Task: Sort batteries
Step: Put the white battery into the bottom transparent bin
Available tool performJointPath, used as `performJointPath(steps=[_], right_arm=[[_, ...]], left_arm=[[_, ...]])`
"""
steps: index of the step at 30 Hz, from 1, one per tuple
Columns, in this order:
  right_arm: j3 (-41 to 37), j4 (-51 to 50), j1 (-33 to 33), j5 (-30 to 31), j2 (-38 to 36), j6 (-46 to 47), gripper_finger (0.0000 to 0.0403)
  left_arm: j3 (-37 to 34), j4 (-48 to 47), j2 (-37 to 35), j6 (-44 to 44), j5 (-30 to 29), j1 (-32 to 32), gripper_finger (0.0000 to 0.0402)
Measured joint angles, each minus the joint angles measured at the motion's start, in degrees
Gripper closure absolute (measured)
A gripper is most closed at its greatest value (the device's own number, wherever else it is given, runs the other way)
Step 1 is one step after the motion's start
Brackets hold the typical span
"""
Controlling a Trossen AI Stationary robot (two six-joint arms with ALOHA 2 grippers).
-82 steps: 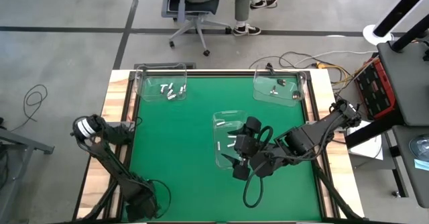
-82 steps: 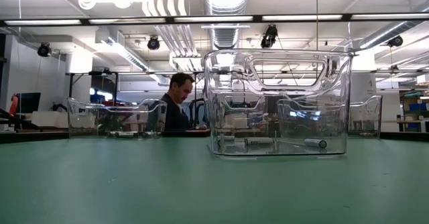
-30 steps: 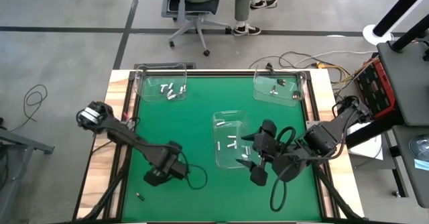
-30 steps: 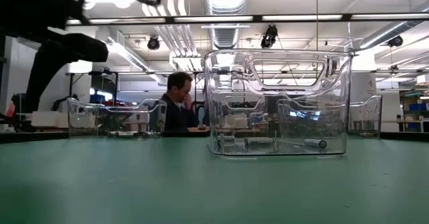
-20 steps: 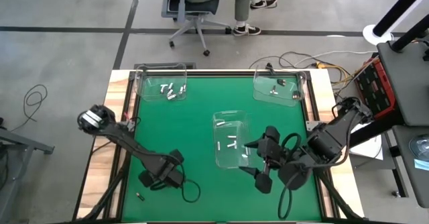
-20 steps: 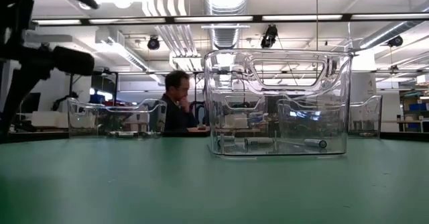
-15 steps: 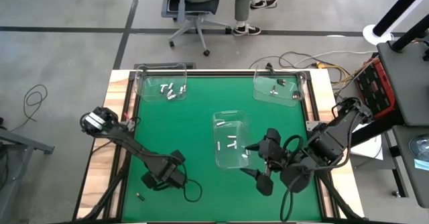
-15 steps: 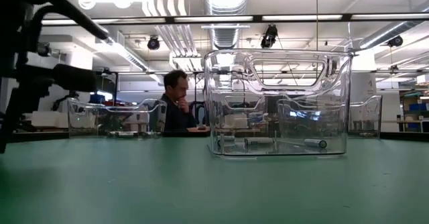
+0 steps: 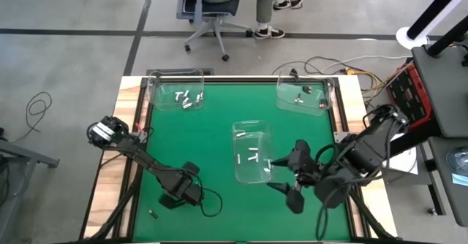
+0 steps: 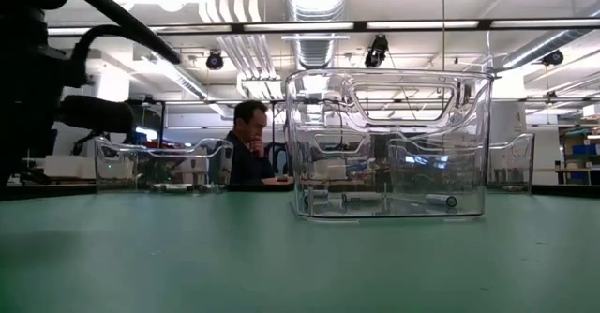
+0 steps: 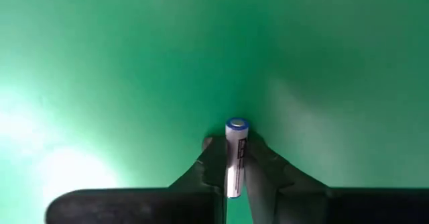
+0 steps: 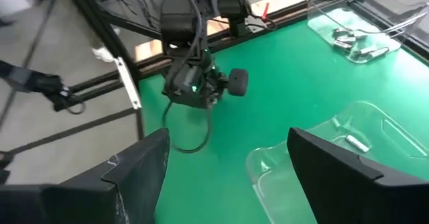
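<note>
My left gripper (image 9: 178,196) hangs over the mat's near left part, shut on one silvery battery (image 11: 236,150) with a blue-ringed end. My right gripper (image 9: 289,180) stands open just right of the middle clear bin (image 9: 252,172), nothing between its fingers (image 12: 137,174). More batteries (image 9: 251,155) lie on that bin's floor and show through its wall (image 10: 375,199). Other batteries (image 9: 186,98) rest in the far left bin, and a few (image 9: 301,94) in the far right bin. My left gripper pinches the battery's long sides (image 11: 234,174) between its two fingers (image 11: 214,153). The battery lies along the fingers, and its blue-ringed end (image 11: 236,124) sticks out past their tips toward the mat. Whether that end touches the mat I cannot tell.
A small dark thing (image 9: 152,214) lies on the mat by the near left corner. Clear bins stand at the far left (image 9: 157,87) and far right (image 9: 325,101). A raised frame (image 9: 140,164) borders the green mat. A person sits beyond the far edge (image 10: 248,140).
My right gripper, still open, has gone from the middle bin's near right corner toward the table's right and near edges. My left gripper has moved from the near left corner toward the mat's middle.
</note>
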Motion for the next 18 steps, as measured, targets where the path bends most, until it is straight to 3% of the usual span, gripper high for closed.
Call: performJointPath(steps=[6, 12, 15, 18], right_arm=[[0.1, -5.35, 2.63, -0.41, -1.06, 3.36, 0.0122], [0.02, -11.39, 2.47, 2.32, -0.85, 5.15, 0.0136], [-0.34, -11.6, 2.49, 7.03, -0.53, 5.49, 0.0145], [-0.44, -11.64, 2.49, 6.24, -0.53, 4.35, 0.0153]], left_arm=[[4.96, 1.88, -8.17, -13.06, -5.6, 3.07, 0.039], [13.72, 6.82, -14.04, -22.48, -4.82, 12.2, 0.039], [18.85, 14.5, -14.25, -23.29, -5.36, 18.01, 0.0391], [24.07, 18.2, -10.54, -21.21, -4.39, 22.71, 0.0391]])
